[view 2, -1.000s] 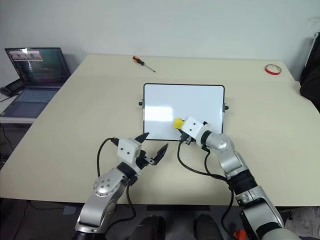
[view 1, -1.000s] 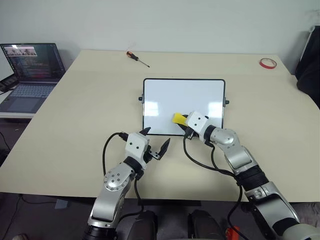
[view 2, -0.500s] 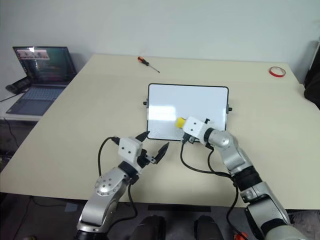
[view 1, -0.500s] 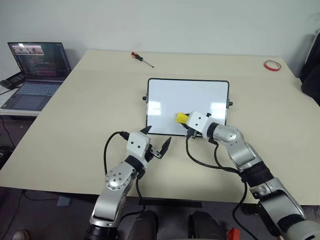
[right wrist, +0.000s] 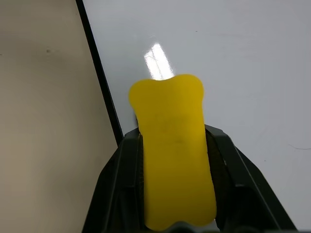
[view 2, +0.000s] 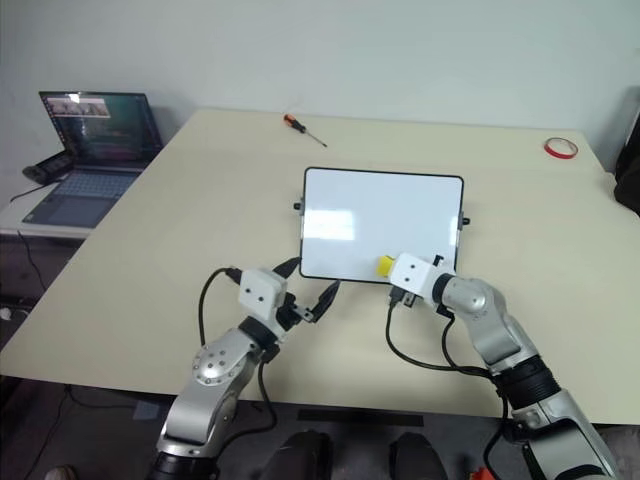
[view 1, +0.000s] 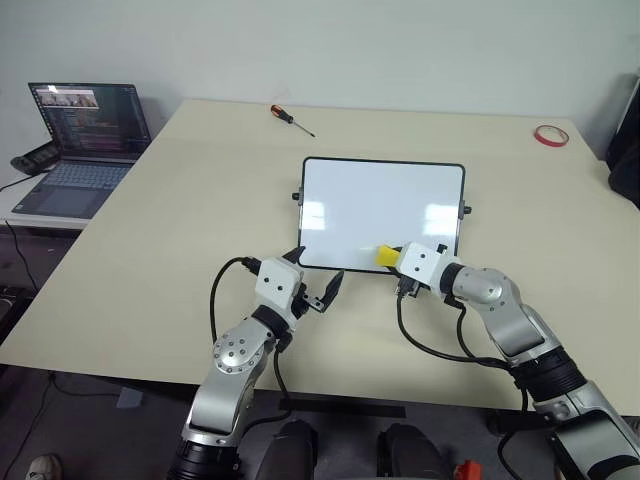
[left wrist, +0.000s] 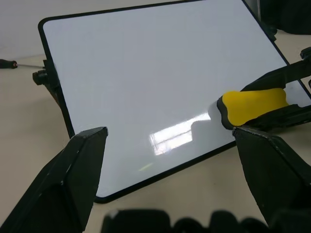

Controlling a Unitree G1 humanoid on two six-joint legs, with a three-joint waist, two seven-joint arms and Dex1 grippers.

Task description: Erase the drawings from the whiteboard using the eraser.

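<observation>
The whiteboard (view 1: 383, 205) stands tilted in the middle of the table, its black frame and side knobs showing. My right gripper (view 1: 393, 259) is shut on the yellow eraser (view 1: 385, 256), whose tip rests on the board just inside its near edge, right of the middle. The right wrist view has the eraser (right wrist: 175, 145) between both black fingers (right wrist: 127, 184), beside the frame. Of the drawings, one faint thin dark stroke (right wrist: 299, 147) lies near the eraser; otherwise the board looks white. My left gripper (view 1: 314, 274) stands open and empty just off the board's near left corner.
A red-handled screwdriver (view 1: 290, 118) lies beyond the board at the table's far side. At the far right corner sits a red tape ring (view 1: 550, 134). An open laptop (view 1: 88, 128) stands on a side desk off the table's left edge.
The camera has swung, shifting the whole picture. My right gripper has slid the eraser rightward along the board and closer to its near edge. The left arm has stayed put.
</observation>
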